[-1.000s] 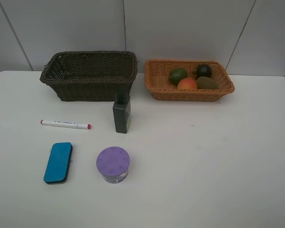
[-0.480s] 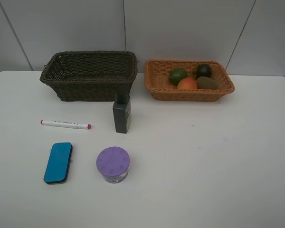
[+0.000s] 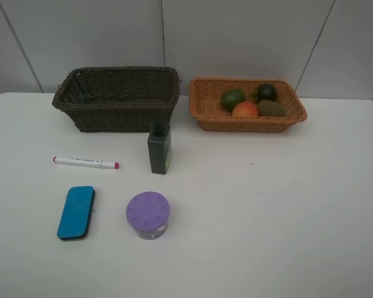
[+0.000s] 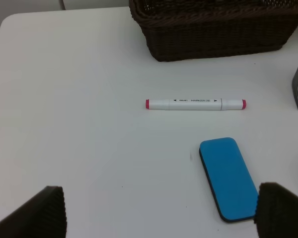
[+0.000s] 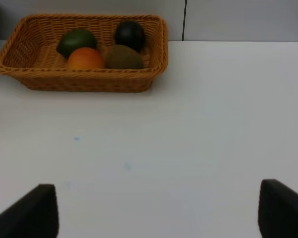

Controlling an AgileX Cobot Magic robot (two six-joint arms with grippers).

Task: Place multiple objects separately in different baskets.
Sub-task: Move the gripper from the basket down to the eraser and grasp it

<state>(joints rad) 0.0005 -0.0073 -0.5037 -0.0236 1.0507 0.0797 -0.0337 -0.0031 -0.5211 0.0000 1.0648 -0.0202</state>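
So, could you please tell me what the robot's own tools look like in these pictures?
Only the finger ends show, in the wrist views. The left tool has two dark, almost black fingers with finely ribbed faces; the right tool shows matching dark tips. No arms, cables or markings are visible.

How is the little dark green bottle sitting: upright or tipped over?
Upright: the bottle stands on its base, just in front of the dark basket.
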